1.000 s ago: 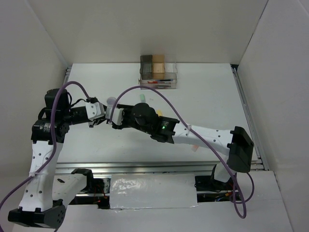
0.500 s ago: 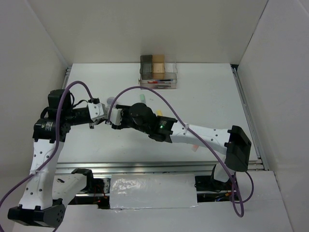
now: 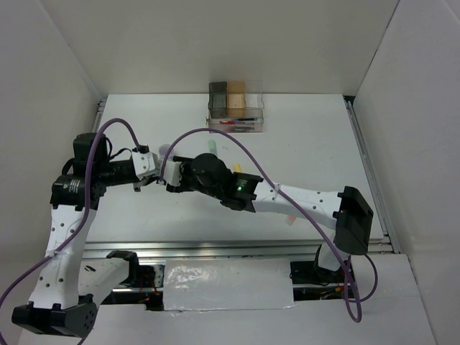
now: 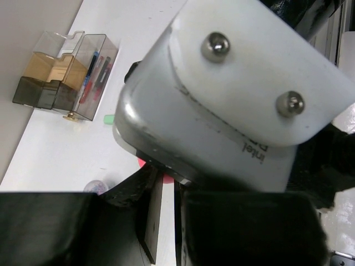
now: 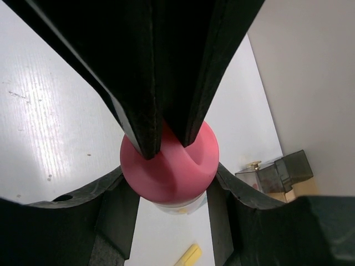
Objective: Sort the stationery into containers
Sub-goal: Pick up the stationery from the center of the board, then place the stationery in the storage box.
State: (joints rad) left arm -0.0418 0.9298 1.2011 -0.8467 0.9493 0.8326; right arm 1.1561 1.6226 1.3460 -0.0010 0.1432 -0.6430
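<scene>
The pink stubby cylinder point(image 5: 166, 180) sits between both grippers, left of the table's middle. In the right wrist view my right gripper point(image 5: 170, 191) has its fingers pressed on the cylinder's two sides. My left gripper's fingers point(image 5: 141, 105) come in from above, nearly shut, and pinch its pink cap. In the left wrist view the left gripper point(image 4: 166, 185) shows a narrow gap with a bit of pink point(image 4: 148, 164) at its tips. The right wrist's housing hides the rest. From above, the left gripper point(image 3: 158, 180) and the right gripper point(image 3: 171, 180) meet.
The box cluster point(image 3: 227, 99) with the clear pen tray point(image 3: 236, 123) stands at the back, also in the left wrist view point(image 4: 55, 77). The purple pot point(image 3: 164, 149) and a green marker point(image 3: 213, 146) lie nearby. A yellow marker point(image 5: 188, 256) lies beneath. An orange marker point(image 3: 289, 219) lies near the front.
The left gripper shifted slightly right and closed on the pink cylinder, which the right gripper still held. Almost nothing moved in the last half second.
</scene>
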